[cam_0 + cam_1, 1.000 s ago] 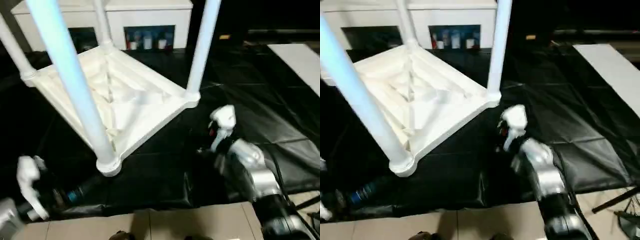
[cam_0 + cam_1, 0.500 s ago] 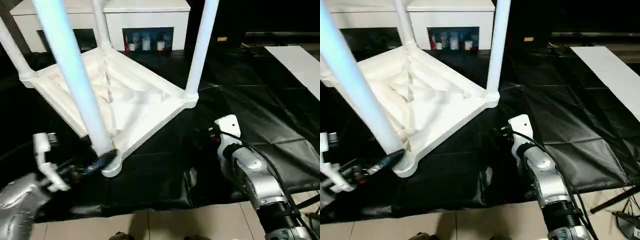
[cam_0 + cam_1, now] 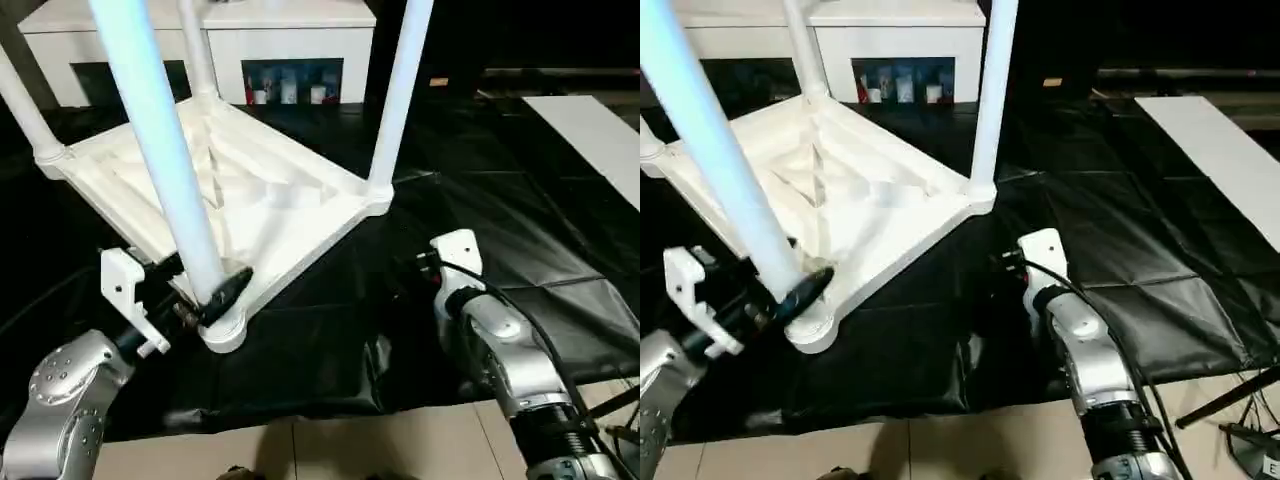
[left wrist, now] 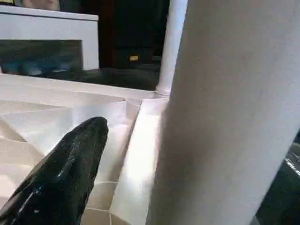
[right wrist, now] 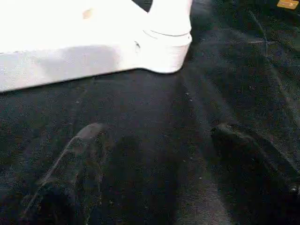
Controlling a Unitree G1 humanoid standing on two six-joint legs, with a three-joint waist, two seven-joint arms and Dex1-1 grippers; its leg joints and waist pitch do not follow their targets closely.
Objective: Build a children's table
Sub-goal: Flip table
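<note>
A: Where's the left gripper (image 3: 205,288)?

B: Its black fingers (image 4: 65,168) stand spread on either side of the near leg (image 3: 160,160), just above that leg's corner socket (image 3: 222,330). Contact is unclear.

A: The right gripper (image 5: 154,173)?

B: Spread wide and empty over the black sheet (image 3: 480,210), the table's right corner at its eleven o'clock.

A: The children's table (image 3: 250,200)?

B: Upside down on the sheet, ribbed underside up, four legs standing in the sockets. At twelve o'clock, a white cabinet (image 3: 290,40) holds small bottles (image 3: 290,92) behind glass.
</note>
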